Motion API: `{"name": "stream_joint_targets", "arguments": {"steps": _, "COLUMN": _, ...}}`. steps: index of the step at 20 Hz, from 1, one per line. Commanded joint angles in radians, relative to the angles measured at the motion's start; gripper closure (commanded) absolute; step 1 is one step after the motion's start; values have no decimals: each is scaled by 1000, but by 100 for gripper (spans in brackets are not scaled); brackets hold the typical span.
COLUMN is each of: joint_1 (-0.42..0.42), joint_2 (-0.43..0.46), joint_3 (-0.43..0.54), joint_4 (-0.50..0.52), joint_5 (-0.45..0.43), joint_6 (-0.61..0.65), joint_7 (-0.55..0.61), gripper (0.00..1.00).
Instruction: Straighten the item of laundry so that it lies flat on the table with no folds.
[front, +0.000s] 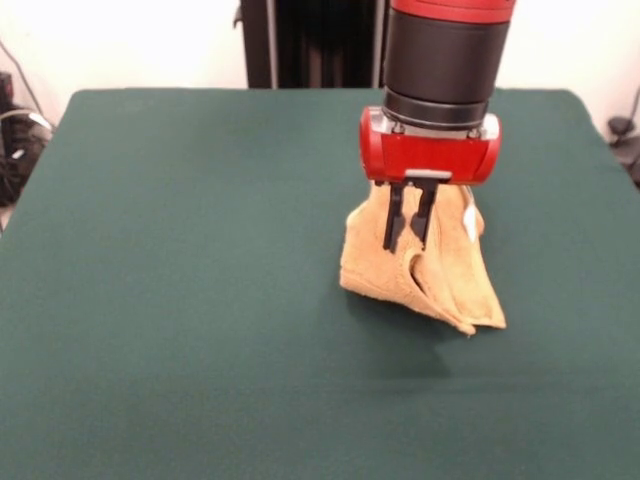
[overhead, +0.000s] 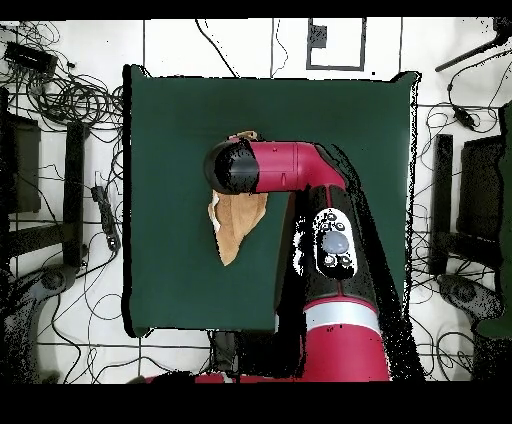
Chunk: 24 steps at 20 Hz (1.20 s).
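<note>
The orange-tan towel (front: 425, 285) is bunched and folded into a peak near the middle of the dark green table (front: 180, 300). Its lower corner trails toward the camera on the right. My gripper (front: 408, 243) points straight down over the towel's top, its two black fingers (front: 393, 220) close together and pinching a fold of the cloth. A white label edge shows on the towel's right side. In the overhead view the towel (overhead: 238, 222) sticks out from under the arm's black wrist, which hides the gripper, and tapers to a point on the table (overhead: 170, 120).
The red arm (overhead: 330, 240) crosses the table from the robot's side in the overhead view. Cables and black stands lie on the floor around the table (overhead: 60, 100). The table's edges lie far from the towel on every side.
</note>
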<state>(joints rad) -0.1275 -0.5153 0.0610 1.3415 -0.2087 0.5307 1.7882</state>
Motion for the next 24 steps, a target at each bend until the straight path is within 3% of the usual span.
{"name": "stream_joint_targets", "arguments": {"steps": 1, "joint_1": 10, "joint_2": 33, "joint_3": 64, "joint_4": 106, "joint_5": 20, "joint_6": 21, "joint_7": 95, "gripper": 100}}
{"name": "stream_joint_targets", "arguments": {"steps": 16, "joint_1": 16, "joint_2": 15, "joint_3": 51, "joint_4": 127, "joint_5": 27, "joint_6": 18, "joint_7": 123, "gripper": 100}}
{"name": "stream_joint_targets", "arguments": {"steps": 17, "joint_1": 17, "joint_2": 15, "joint_3": 49, "joint_4": 129, "joint_5": 29, "joint_6": 17, "joint_7": 127, "gripper": 0}}
{"name": "stream_joint_targets", "arguments": {"steps": 24, "joint_1": 21, "joint_2": 17, "joint_3": 44, "joint_4": 126, "joint_5": 29, "joint_6": 15, "joint_7": 133, "gripper": 0}}
